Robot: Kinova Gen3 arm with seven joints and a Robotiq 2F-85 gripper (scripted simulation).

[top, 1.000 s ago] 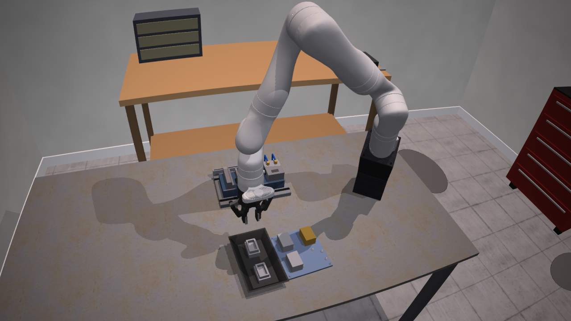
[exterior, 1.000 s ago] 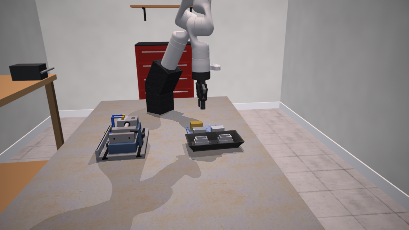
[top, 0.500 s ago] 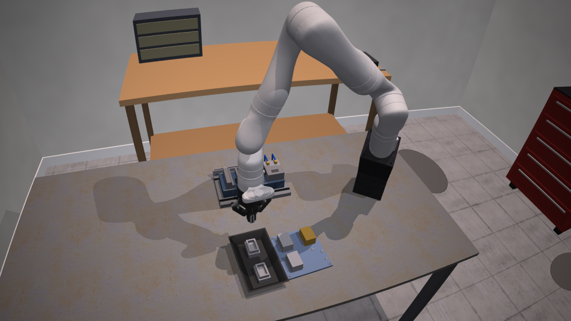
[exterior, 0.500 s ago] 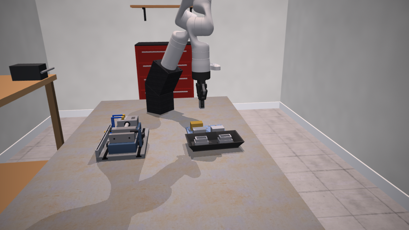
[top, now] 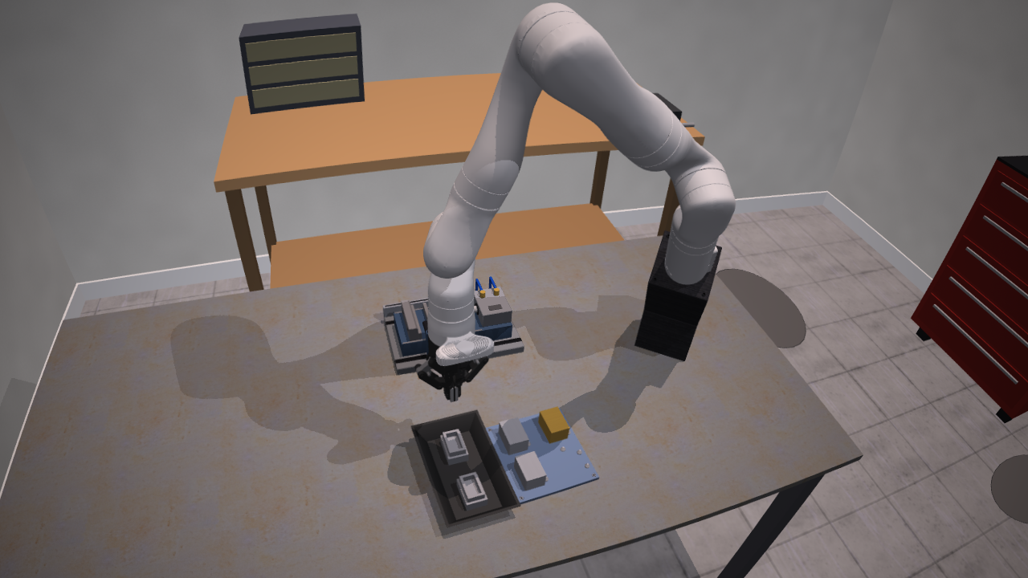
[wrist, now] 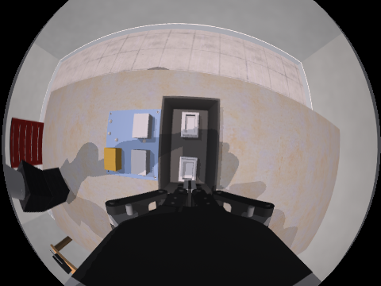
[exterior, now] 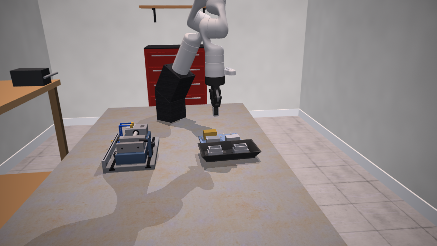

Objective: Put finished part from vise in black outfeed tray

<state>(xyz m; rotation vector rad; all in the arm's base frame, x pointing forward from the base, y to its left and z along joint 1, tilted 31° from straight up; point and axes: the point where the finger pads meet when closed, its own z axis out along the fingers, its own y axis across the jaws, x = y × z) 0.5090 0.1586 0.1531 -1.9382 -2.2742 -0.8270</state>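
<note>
Pocketed blocks (top: pixel 454 444) lie below gripper (top: pixel 452 392) (shut, empty).

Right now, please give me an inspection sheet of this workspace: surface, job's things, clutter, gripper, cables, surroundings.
Surface: mottled grey table, arm shadows across it.
Job's things: black tray holds two pocketed blocks side by side; vise carries no pocketed block that I can see.
Clutter: blue plate beside the tray, with two plain grey blocks and a yellow block.
Gripper: gripper shut, empty, high above the table behind the tray.
Cables: blue tubes on the vise.
Surroundings: wooden bench, drawer box, red tool cabinet.
</note>
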